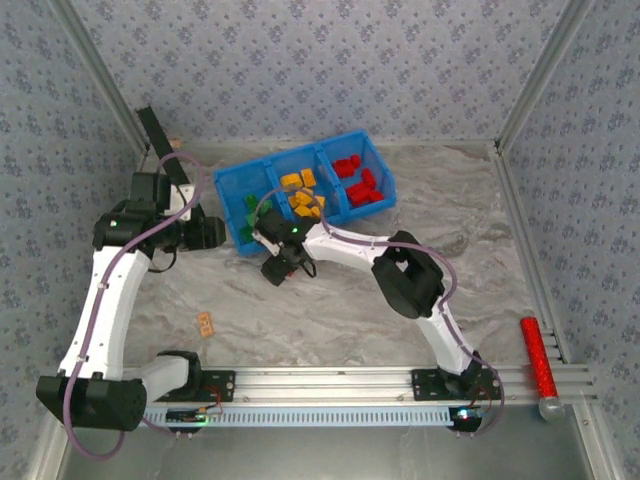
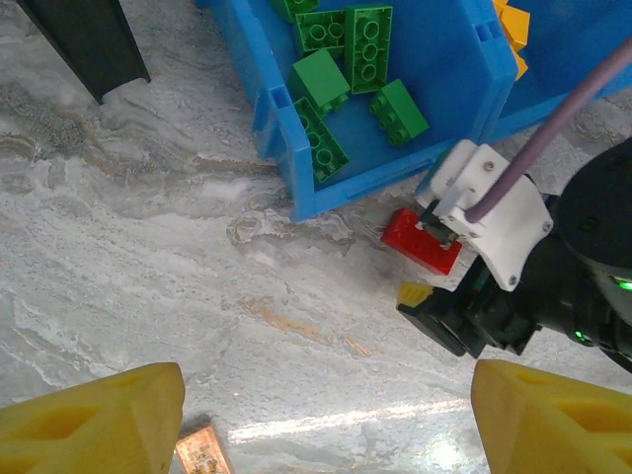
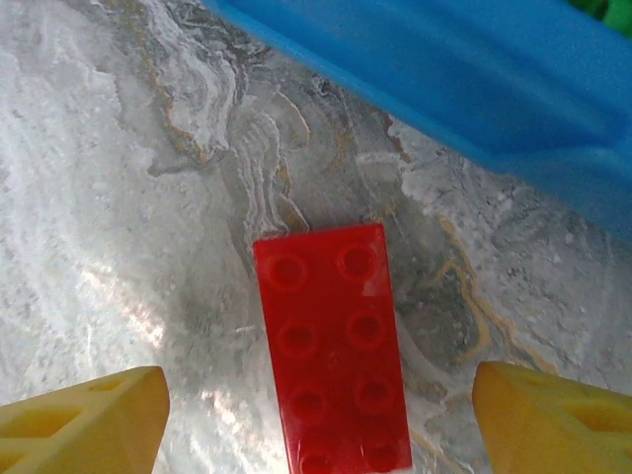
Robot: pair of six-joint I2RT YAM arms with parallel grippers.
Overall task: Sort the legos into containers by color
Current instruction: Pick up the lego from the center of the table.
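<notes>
From high above and behind the arm bases, looking down on the whole table (image 1: 330, 320). From the left wrist, farther off, looking past the left gripper (image 2: 326, 420) toward the red brick (image 2: 423, 240) ahead, beside the blue bin (image 2: 279, 138). From the right wrist, close and straight down on that same red brick, between the fingertips of the right gripper (image 3: 316, 415).

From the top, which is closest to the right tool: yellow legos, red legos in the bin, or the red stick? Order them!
1. Yellow legos, middle compartment.
2. Red legos, right compartment.
3. Red stick, far right edge.
</notes>
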